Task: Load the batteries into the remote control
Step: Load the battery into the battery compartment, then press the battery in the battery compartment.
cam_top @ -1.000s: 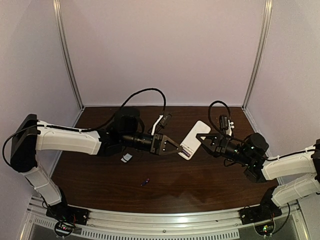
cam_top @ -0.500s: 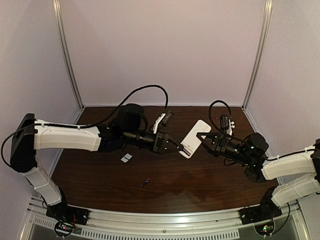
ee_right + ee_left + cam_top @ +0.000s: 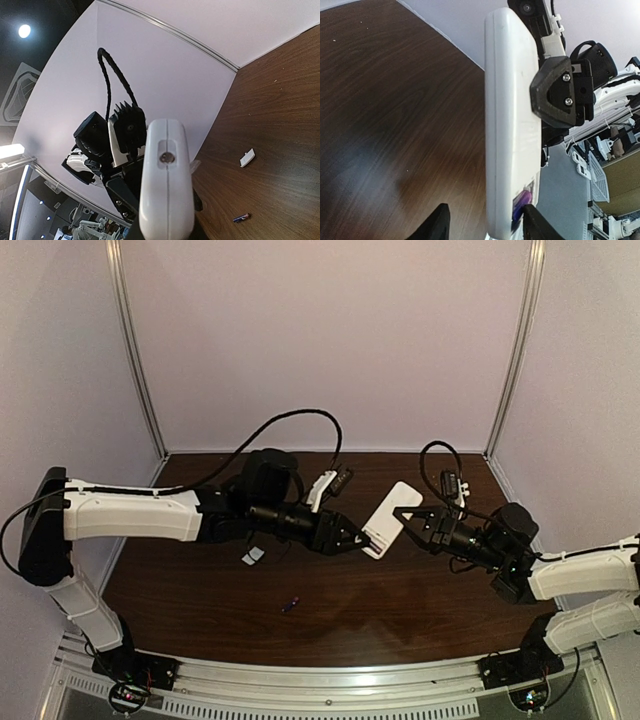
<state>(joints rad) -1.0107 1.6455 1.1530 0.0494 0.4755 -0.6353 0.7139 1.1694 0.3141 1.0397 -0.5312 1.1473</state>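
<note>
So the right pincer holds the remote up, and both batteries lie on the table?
Only one battery lies on the table, per the top view; the second battery sits in the remote (left wrist view), which the right pincer holds up.

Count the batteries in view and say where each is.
2. One battery lies loose on the table; the other sits in the remote control, by the left gripper. Others may be hidden.
</note>
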